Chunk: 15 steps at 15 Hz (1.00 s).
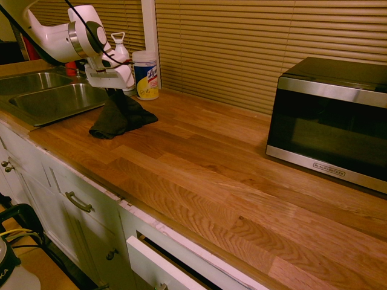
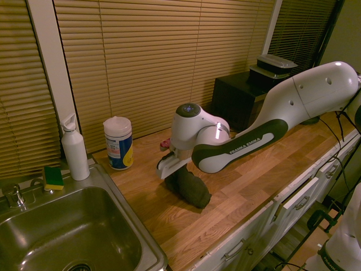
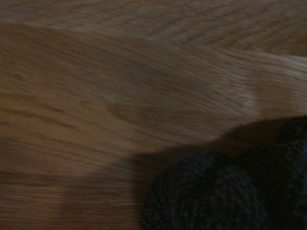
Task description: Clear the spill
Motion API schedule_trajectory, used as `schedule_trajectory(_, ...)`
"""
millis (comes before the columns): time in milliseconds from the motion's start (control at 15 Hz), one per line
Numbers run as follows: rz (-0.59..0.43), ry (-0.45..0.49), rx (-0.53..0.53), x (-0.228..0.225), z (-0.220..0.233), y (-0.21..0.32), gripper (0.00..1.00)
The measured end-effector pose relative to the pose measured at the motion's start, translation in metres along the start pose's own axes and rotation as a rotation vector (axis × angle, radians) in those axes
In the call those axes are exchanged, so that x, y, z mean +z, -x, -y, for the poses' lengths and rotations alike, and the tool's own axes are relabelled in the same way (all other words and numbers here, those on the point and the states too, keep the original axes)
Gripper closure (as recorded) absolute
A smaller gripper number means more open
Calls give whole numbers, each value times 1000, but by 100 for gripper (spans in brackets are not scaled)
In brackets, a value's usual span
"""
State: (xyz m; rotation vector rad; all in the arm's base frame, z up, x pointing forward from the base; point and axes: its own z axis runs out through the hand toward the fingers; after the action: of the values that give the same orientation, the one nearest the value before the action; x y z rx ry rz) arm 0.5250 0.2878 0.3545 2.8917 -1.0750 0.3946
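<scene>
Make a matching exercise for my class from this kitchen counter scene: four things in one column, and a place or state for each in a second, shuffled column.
Things:
1. dark cloth
2. microwave
3. wipes canister
4. green sponge

Places or states:
A. stands on the counter by the blinds, white with a yellow label
B. lies on the rim behind the sink
C. hangs from the shut gripper, its lower part on the wood
D. sits at the counter's far end from the sink, door closed

Pairs: 1-C, 2-D, 3-A, 4-B
</scene>
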Motion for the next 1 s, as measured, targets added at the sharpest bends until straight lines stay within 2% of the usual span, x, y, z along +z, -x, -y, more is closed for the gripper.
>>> schedule_trajectory(267, 3, -4, -20, -6, 30, 12, 100)
schedule_trajectory(333, 6, -4, -24, -4, 36, 15, 0)
schedule_trajectory(1000, 9, 5, -25, -4, 56, 16, 0)
